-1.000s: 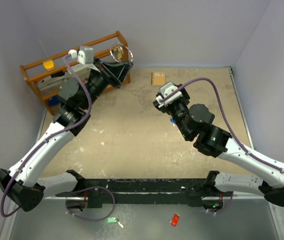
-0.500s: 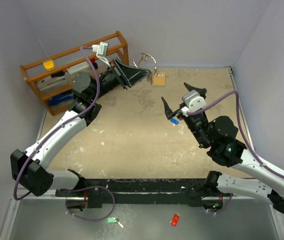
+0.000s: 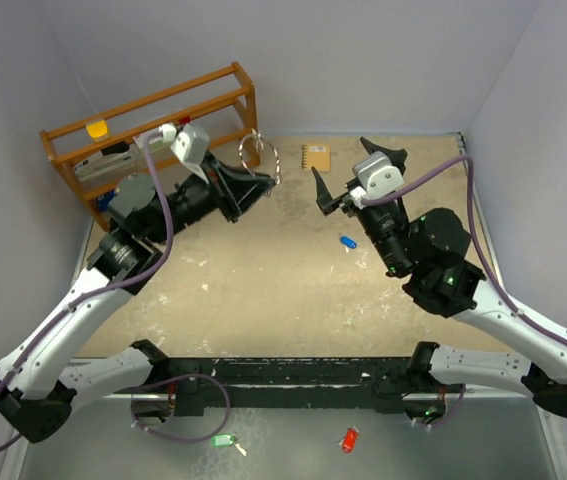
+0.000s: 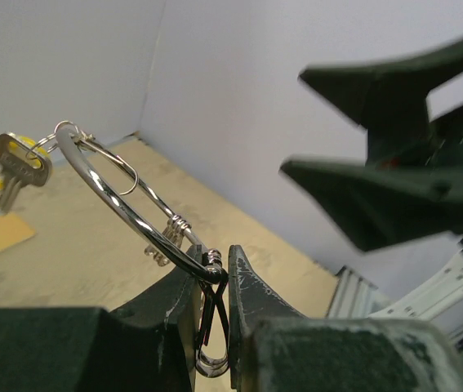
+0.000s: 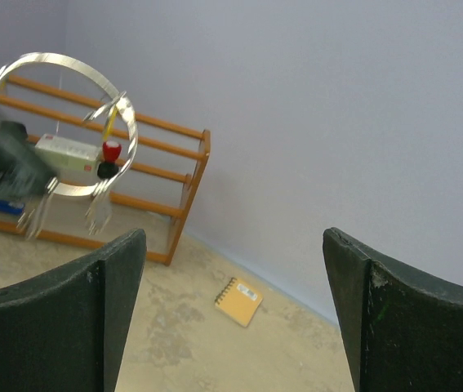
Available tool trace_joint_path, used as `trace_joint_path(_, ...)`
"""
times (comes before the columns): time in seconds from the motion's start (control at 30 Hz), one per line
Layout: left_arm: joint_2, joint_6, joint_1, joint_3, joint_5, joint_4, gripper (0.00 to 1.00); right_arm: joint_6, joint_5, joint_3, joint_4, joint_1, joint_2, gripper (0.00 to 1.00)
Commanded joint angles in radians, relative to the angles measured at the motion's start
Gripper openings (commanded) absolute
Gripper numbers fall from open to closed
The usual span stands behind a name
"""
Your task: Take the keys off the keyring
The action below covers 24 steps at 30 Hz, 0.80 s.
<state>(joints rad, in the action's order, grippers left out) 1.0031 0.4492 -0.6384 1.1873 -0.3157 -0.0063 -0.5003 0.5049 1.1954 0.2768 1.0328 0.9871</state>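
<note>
My left gripper is shut on the keyring, a thin silver wire ring held in the air above the table. In the left wrist view the jaws pinch the keyring, and a silver key hangs at its far end with something yellow behind it. My right gripper stands open to the right of the ring, its fingers wide apart with nothing between them. The right wrist view shows the keyring blurred at upper left, beyond the open gripper. A blue-headed key lies loose on the table.
A wooden rack stands at the back left. A small orange notebook lies by the back wall. A green tag and a red tag lie on the metal strip in front of the arm bases.
My left arm has swung the keyring from the rack toward the table's middle. My right gripper opened wide and rose away from the blue key, which now lies on the table.
</note>
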Motion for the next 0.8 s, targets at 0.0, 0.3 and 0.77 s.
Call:
trace_joint_path(0.0,-0.087,-0.290,-0.022,-0.104,0.167,-0.113,0.00,0.010,-0.018,0.105,0.032,-0.004,0.018,0.90)
trace_joint_path(0.3,-0.154,-0.415,-0.024,-0.212,0.037,-0.038,0.00,0.106,-0.110,0.240,-0.181,-0.004,0.109,0.89)
trace_joint_path(0.77,-0.100,-0.361,-0.023,-0.200,-0.247,0.113,0.00,0.187,-0.217,0.178,-0.322,-0.004,0.147,0.86)
